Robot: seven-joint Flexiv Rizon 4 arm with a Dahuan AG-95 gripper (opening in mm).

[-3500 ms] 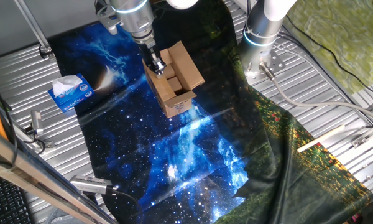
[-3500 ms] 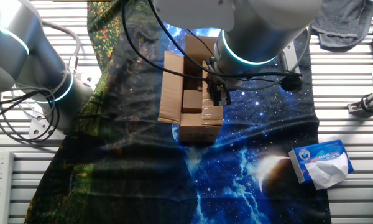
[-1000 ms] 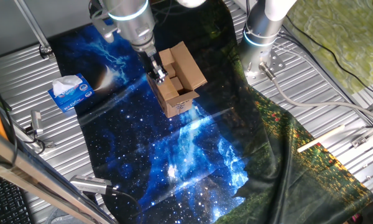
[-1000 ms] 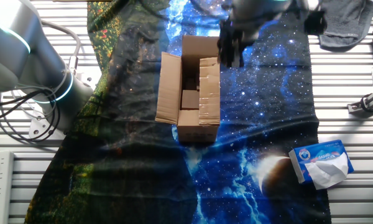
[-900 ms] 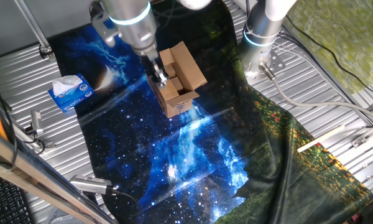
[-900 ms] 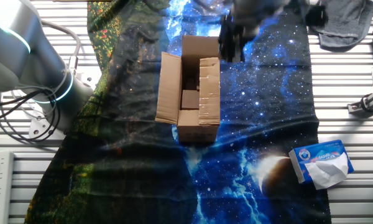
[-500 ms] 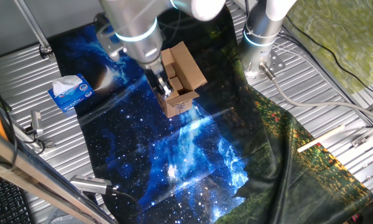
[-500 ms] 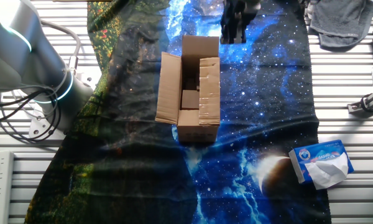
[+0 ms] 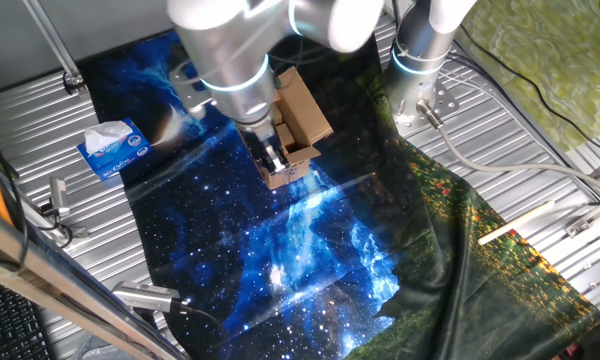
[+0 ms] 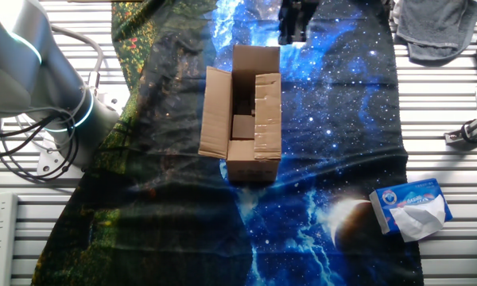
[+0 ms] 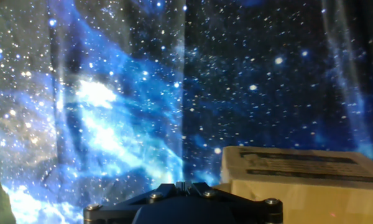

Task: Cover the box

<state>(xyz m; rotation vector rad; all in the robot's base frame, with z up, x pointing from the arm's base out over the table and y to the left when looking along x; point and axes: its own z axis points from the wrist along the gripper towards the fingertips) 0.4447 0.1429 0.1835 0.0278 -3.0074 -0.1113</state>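
Claw: our claw [image 10: 292,30] sits at the top edge of the other fixed view, around 12 o'clock from the box, and it's not holding anything. We honestly can't tell if the fingers are apart or together; they're a dark blur there, and the hand view only shows the mount.

Box: the box [image 10: 246,115] is mid-cloth on the tabletop, upright, top open. One long flap lies folded over at its 3 o'clock side, the flap at 9 o'clock stands up and leans outward, and the short one at 12 o'clock stands too.

Printing: dark printing [image 9: 291,171] faces the low end in one fixed view, so the carton's short side points our way.

Why there: we reckon the claw is parked off the short end so it can sweep a standing flap inward.

Cloth: the starry cloth [image 10: 334,143] is under everything, probably just for grip and contrast.

Tissue box: blue and white tissue box [image 10: 411,208] is off at 4 o'clock, well apart.

Progress: roughly a flap down, the rest to go.
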